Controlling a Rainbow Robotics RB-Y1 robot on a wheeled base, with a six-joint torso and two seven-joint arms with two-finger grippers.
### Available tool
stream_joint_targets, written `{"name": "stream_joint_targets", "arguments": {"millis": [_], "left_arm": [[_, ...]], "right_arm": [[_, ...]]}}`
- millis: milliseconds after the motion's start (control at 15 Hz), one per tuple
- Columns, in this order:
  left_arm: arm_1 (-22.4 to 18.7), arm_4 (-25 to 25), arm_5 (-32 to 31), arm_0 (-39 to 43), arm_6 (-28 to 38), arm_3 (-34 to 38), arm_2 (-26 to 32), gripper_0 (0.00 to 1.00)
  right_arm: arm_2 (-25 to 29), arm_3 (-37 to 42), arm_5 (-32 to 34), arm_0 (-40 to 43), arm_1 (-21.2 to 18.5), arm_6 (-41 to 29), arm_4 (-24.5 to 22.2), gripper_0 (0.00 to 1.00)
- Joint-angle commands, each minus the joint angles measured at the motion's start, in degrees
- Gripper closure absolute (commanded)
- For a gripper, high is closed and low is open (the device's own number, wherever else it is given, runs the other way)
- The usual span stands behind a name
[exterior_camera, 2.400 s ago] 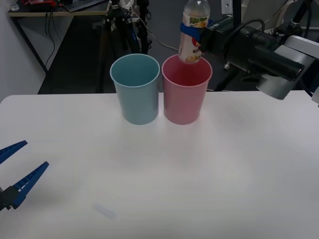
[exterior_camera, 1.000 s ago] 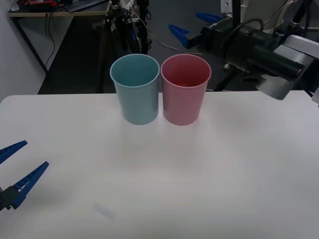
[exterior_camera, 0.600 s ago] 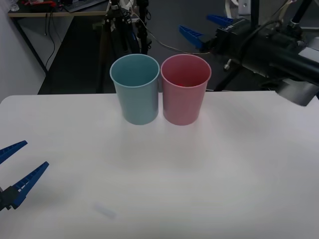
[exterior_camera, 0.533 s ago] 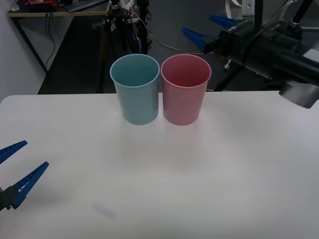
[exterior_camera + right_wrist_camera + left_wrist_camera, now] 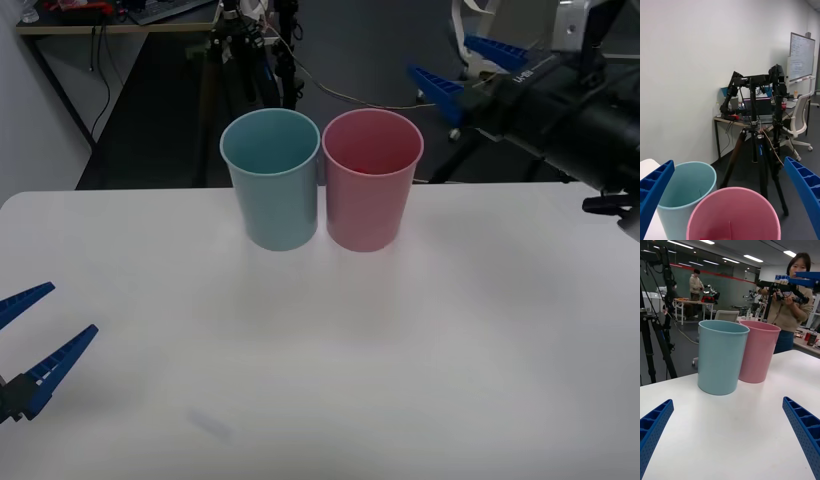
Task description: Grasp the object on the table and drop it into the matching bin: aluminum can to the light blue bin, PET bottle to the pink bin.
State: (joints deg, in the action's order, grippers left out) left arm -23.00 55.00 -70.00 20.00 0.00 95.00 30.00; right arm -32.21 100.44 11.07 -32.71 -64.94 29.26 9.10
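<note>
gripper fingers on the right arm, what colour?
Blue and ribbed. The right gripper, open above and behind the pink bin, shows best in the front view.

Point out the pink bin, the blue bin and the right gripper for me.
pink bin (image 5: 368,205): front view, on its outer wall.
blue bin (image 5: 283,205): front view, on its outer wall.
right gripper (image 5: 462,68): front view, midway between its open fingertips.
</note>
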Motion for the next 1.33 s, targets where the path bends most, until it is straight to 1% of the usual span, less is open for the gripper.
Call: {"name": "stream_joint_targets", "arguments": {"millis": [67, 133, 333, 400, 600, 667, 733, 800, 1000, 1133, 1200, 1333], "left_arm": [[0.0, 0.0, 0.0, 0.0, 0.0, 0.0, 0.0, 0.0], [0.0, 0.0, 0.0, 0.0, 0.0, 0.0, 0.0, 0.0], [0.0, 0.0, 0.0, 0.0, 0.0, 0.0, 0.0, 0.0], [0.0, 0.0, 0.0, 0.0, 0.0, 0.0, 0.0, 0.0], [0.0, 0.0, 0.0, 0.0, 0.0, 0.0, 0.0, 0.0], [0.0, 0.0, 0.0, 0.0, 0.0, 0.0, 0.0, 0.0], [0.0, 0.0, 0.0, 0.0, 0.0, 0.0, 0.0, 0.0], [0.0, 0.0, 0.0, 0.0, 0.0, 0.0, 0.0, 0.0], [0.0, 0.0, 0.0, 0.0, 0.0, 0.0, 0.0, 0.0], [0.0, 0.0, 0.0, 0.0, 0.0, 0.0, 0.0, 0.0], [0.0, 0.0, 0.0, 0.0, 0.0, 0.0, 0.0, 0.0], [0.0, 0.0, 0.0, 0.0, 0.0, 0.0, 0.0, 0.0]], "right_arm": [[6.63, 4.58, -0.08, 8.19, -1.68, 0.01, -1.98, 0.0], [9.01, 6.08, -0.08, 11.09, -2.03, 0.01, -2.77, 0.0], [16.92, 9.51, 0.01, 20.23, -2.03, -0.78, -7.69, 0.0], [18.76, 10.12, 0.18, 22.51, -2.12, -1.04, -8.04, 0.0], [21.75, 10.65, 0.53, 27.09, -2.12, -3.24, -9.36, 0.0], [22.28, 10.65, 0.97, 28.14, -2.12, -6.14, -10.07, 0.0], [22.98, 10.65, 1.76, 29.55, -2.03, -10.27, -13.05, 0.0], [23.6, 10.65, 2.55, 30.86, -1.68, -13.08, -15.08, 0.0], [26.94, 10.56, 7.48, 35.96, 1.74, -21.52, -24.48, 0.0], [29.93, 10.56, 11.43, 39.48, 5.44, -26.97, -31.69, 0.0], [31.16, 10.56, 12.75, 40.71, 7.02, -28.46, -33.97, 0.0], [33.97, 10.65, 16.44, 43.61, 11.06, -32.77, -40.39, 0.0]]}}
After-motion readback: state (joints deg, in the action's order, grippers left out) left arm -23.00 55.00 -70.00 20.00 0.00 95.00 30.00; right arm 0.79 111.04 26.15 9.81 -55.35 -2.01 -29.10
